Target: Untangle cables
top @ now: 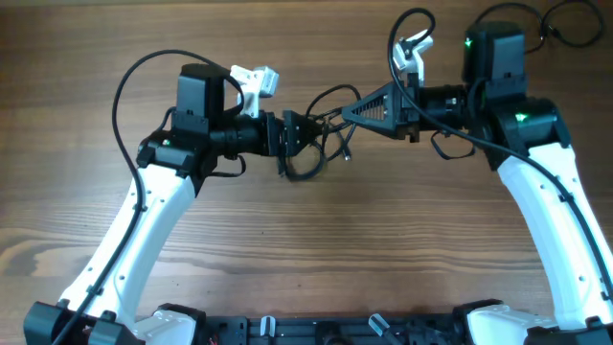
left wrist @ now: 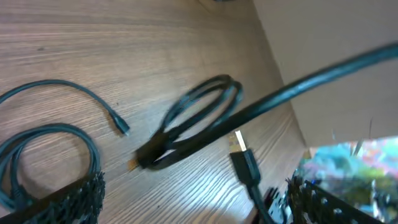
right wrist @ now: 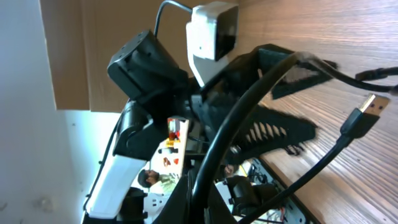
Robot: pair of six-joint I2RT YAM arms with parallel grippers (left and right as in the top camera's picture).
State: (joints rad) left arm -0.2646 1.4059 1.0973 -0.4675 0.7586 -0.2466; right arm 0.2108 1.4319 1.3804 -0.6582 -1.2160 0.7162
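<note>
Reaching in from the left: the left gripper (top: 293,144) points toward the centre of the wooden table (top: 316,249), well above it.
Left jaws: released. In the left wrist view the two fingers (left wrist: 84,196) stand far apart at the bottom corners, with bare wood and cord showing between them and nothing pinched.
Cables (top: 324,134): a knot of thin black cords lies at mid-table, between the two grippers and partly under the left one.
Cables, seen from the left wrist: one small double coil (left wrist: 202,115) hangs in the air. An open arc ending in a small plug (left wrist: 122,128) lies to its left. A second loop curls beside the left finger. A flat metal USB plug (left wrist: 239,144) lies just below the coil.
Raised strand (left wrist: 311,84): a blurred black cord crosses above the coil, off the table.
Right gripper (top: 350,110): it comes in from the right, its tip at the upper right edge of the tangle, close to the left gripper.
Right jaws: clenched on a strand of the cables. In the right wrist view that strand rises from between the fingers toward the left arm.
</note>
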